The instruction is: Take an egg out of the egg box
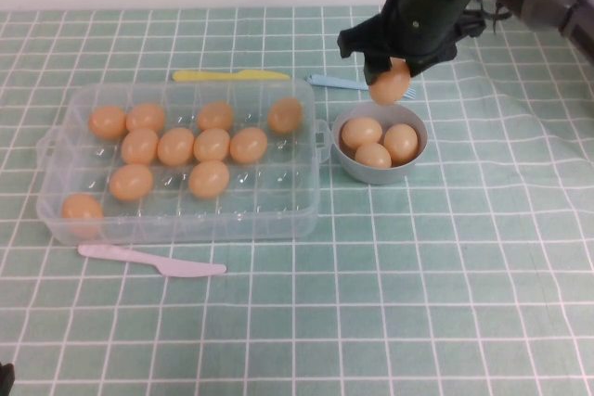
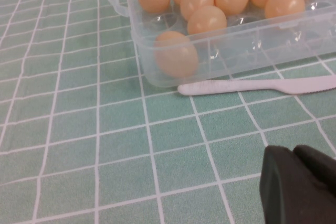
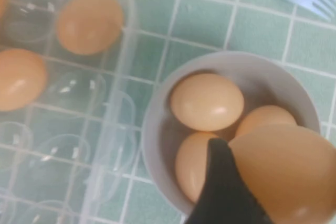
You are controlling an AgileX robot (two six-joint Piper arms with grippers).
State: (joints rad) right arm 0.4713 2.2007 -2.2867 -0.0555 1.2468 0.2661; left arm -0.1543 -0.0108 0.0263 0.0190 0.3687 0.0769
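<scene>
My right gripper hangs just above the far rim of the small grey-blue bowl, shut on one orange-tan egg. In the right wrist view that egg sits against a black finger, over the bowl with three eggs inside. The clear plastic egg box lies left of the bowl and holds several eggs. My left gripper hovers low over the tablecloth, near the front left corner of the egg box, its fingers together and holding nothing.
A pink plastic knife lies in front of the box. A yellow knife and a light blue fork lie behind it. A green checked cloth covers the table.
</scene>
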